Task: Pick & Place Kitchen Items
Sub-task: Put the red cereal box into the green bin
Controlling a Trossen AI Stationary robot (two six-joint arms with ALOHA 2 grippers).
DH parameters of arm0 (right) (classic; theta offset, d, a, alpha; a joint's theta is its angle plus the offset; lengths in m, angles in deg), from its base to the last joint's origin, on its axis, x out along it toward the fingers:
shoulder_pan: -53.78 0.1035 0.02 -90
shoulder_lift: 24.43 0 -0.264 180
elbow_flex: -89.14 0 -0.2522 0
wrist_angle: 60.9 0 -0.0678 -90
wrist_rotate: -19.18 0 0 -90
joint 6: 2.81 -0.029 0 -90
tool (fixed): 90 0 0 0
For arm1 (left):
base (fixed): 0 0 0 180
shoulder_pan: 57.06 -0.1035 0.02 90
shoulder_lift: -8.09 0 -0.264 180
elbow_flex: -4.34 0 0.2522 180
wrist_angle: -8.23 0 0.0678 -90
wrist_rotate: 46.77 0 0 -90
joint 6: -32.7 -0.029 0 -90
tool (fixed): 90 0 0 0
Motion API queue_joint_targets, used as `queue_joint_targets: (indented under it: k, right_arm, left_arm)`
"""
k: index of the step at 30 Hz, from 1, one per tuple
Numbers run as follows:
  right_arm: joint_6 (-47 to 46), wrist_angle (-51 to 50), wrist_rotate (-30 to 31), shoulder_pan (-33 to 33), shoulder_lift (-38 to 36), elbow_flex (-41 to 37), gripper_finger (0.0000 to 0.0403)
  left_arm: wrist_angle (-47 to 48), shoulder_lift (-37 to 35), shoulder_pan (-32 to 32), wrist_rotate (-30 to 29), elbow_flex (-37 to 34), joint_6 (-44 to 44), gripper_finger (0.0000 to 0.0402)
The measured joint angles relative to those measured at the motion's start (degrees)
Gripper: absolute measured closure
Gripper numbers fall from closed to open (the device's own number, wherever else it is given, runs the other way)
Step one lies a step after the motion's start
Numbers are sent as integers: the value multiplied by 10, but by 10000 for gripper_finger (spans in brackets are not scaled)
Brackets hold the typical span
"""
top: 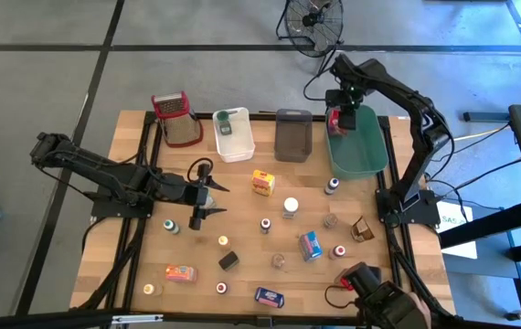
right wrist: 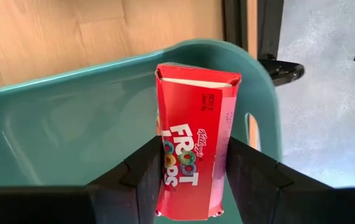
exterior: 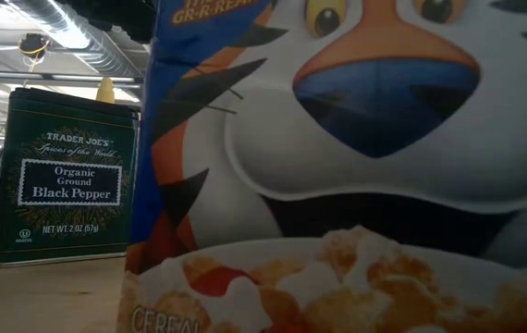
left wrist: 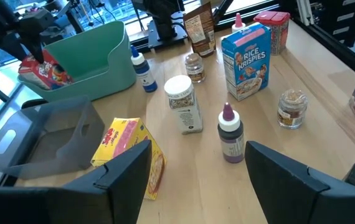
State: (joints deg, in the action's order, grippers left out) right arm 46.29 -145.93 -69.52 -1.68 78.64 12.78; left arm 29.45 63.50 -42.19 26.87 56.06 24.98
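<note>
Holding the red Froot Loops box (right wrist: 196, 155) clenched upright between the right hand (right wrist: 193, 180) fingers, long axis vertical, directly over the green tub (right wrist: 71, 130) lying just beneath; left hand (left wrist: 190, 180) hanging released, far across the worktop (top: 242, 238).

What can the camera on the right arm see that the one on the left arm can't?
Only the right wrist view shows the Froot Loops box close up between the right gripper fingers, with its name readable. Only the left wrist view shows the Rice Krispies box, the yellow box, the purple-capped bottle and the open left gripper. Both show the green tub and that red box over it.
</note>
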Motion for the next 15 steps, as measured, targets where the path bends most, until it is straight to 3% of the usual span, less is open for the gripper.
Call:
queue_joint_targets:
  k: [15]
  right_arm:
    - [14, 16, 2, 1, 0, -20, 235]
  left_arm:
    - [0, 0, 0, 0, 0, 0, 148]
